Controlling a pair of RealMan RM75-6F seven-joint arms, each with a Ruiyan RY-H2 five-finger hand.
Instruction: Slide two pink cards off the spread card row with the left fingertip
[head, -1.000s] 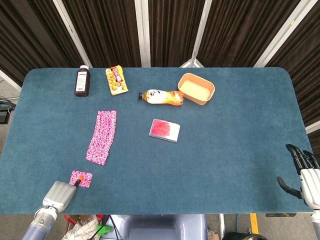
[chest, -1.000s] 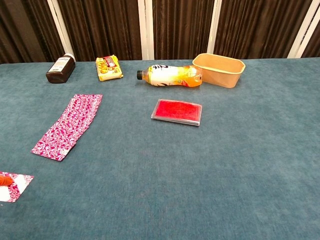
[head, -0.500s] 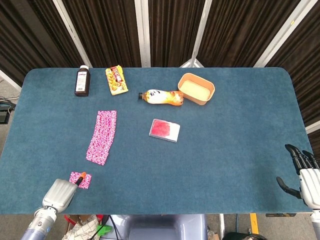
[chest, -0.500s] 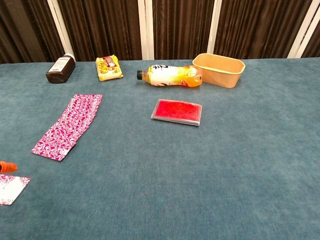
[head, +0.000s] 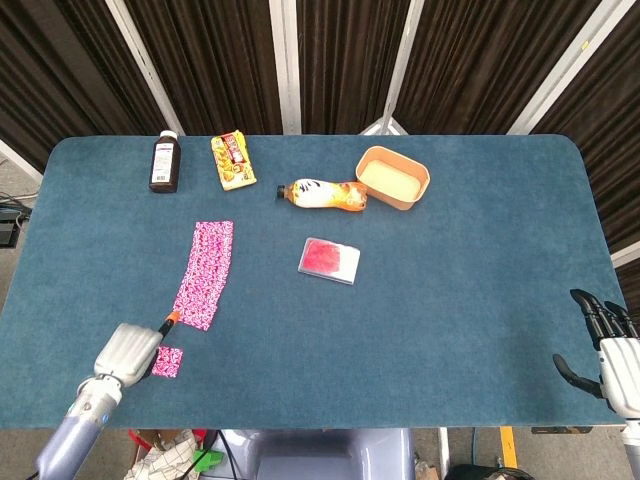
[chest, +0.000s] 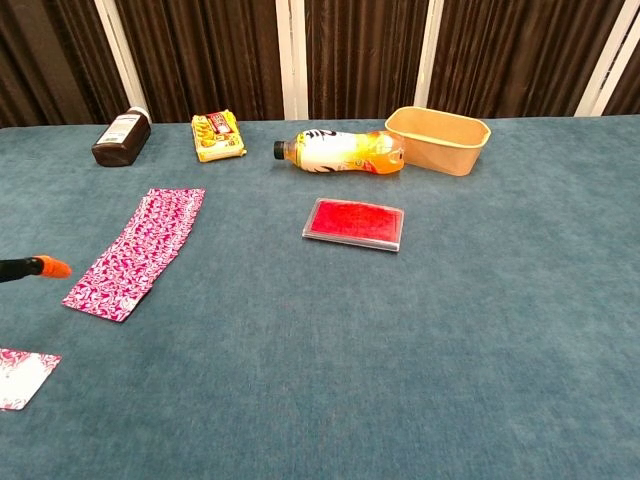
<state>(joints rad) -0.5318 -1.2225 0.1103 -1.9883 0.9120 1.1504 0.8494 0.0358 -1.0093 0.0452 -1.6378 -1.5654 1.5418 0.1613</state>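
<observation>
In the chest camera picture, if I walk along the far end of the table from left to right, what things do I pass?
Brown bottle → yellow snack packet → orange drink bottle lying on its side → tan tub.

Curtained lab, felt-topped table (head: 480, 260)

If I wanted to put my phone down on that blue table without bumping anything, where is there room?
The widest bare stretch is the right side, from the tan tub and red case across to the right hand at the edge. The near middle, in front of the case, is also free. The far left is crowded: brown bottle, snack pack, card row, left hand.
</observation>
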